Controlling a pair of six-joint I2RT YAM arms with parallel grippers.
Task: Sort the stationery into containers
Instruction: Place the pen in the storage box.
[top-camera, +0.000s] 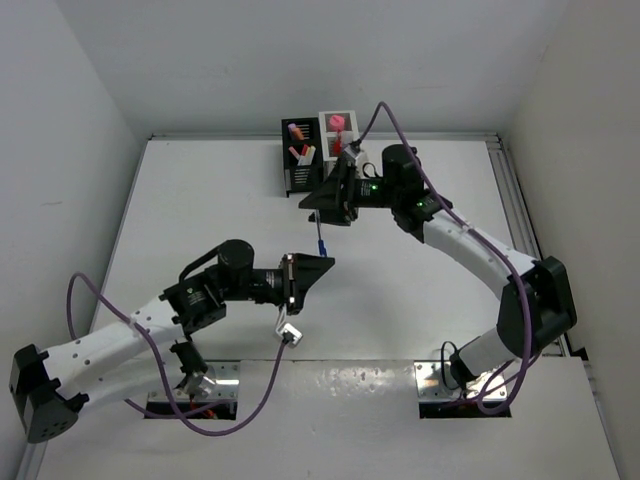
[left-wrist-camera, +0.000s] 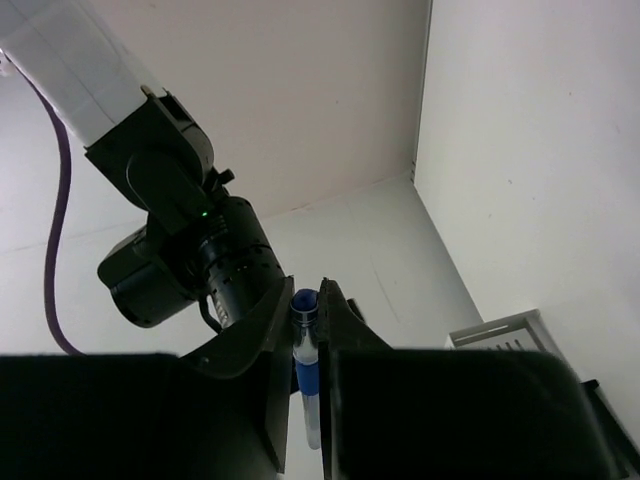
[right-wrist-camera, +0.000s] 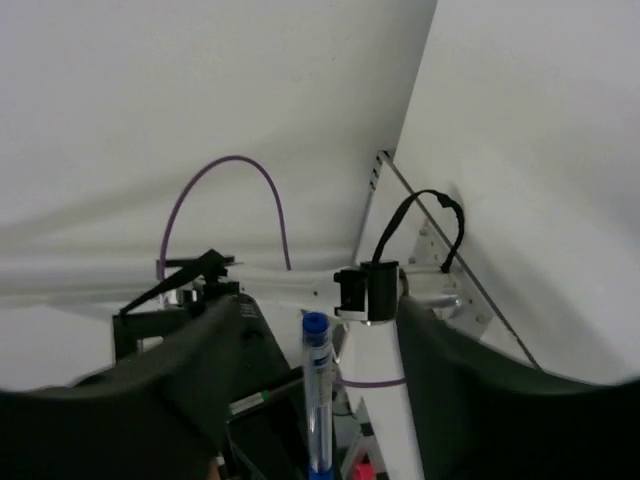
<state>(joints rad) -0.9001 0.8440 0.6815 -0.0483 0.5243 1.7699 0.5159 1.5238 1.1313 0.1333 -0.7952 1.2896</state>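
Scene: A white desk (top-camera: 200, 200) is seen from above, with two robot arms brought tip to tip over its middle.
Blue pen (top-camera: 320, 243): It is found between the two hands, near the centre of the desk and a little nearer than the holders. It is judged to be lifted off the surface.
Left hand (left-wrist-camera: 308, 300): It is clamped tight on the pen, with a finger pressed against the barrel on each side.
Right hand (right-wrist-camera: 322, 330): Its fingers are spread wide. The pen stands in the gap and is touched by neither finger.
Why so held: A pass from one hand to the other is judged likely, since both are lined up on one pen and only the left one carries it. The direction of the pass cannot be told.
Long axis: The pen is laid near to far, across the fingers of both hands.
Pointing: A blue end is aimed far, toward the right hand. Which end writes cannot be told.
Black holder (top-camera: 298, 178): It is set at the far edge, with pens stood upright inside.
White holder (top-camera: 322, 130): It is joined to the right side of the black one, and a pink piece is seen in it. Both are placed close to the right arm.
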